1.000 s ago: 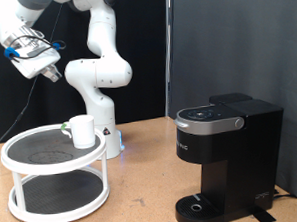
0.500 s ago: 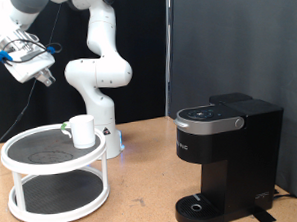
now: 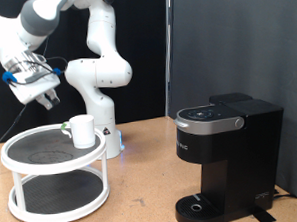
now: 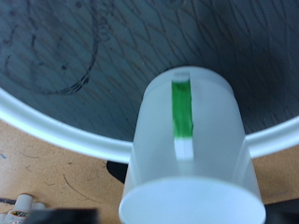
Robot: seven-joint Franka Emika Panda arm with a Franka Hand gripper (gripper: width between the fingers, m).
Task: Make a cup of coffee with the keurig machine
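The cup (image 3: 81, 131) is a small white mug standing upright on the top tier of a white two-tier round stand (image 3: 21, 158), at the exterior view's left. My gripper (image 3: 48, 98) hangs in the air above and to the left of the cup, apart from it and holding nothing. In the wrist view the cup (image 4: 192, 140) is seen from above, with a green stripe down its handle (image 4: 181, 110); my fingertips show dark and blurred at the bottom edge there. The keurig machine (image 3: 226, 152) is black, lid closed, at the exterior view's right.
The stand's dark top surface (image 4: 84, 56) and white rim (image 4: 56, 131) fill the wrist view, with wooden table (image 4: 47, 177) beyond. The arm's white base (image 3: 108, 133) stands just behind the stand. Bare wooden table (image 3: 143, 191) lies between stand and machine.
My gripper has come down and a little to the exterior view's left, now lower and nearer the stand. The cup and the machine have not moved.
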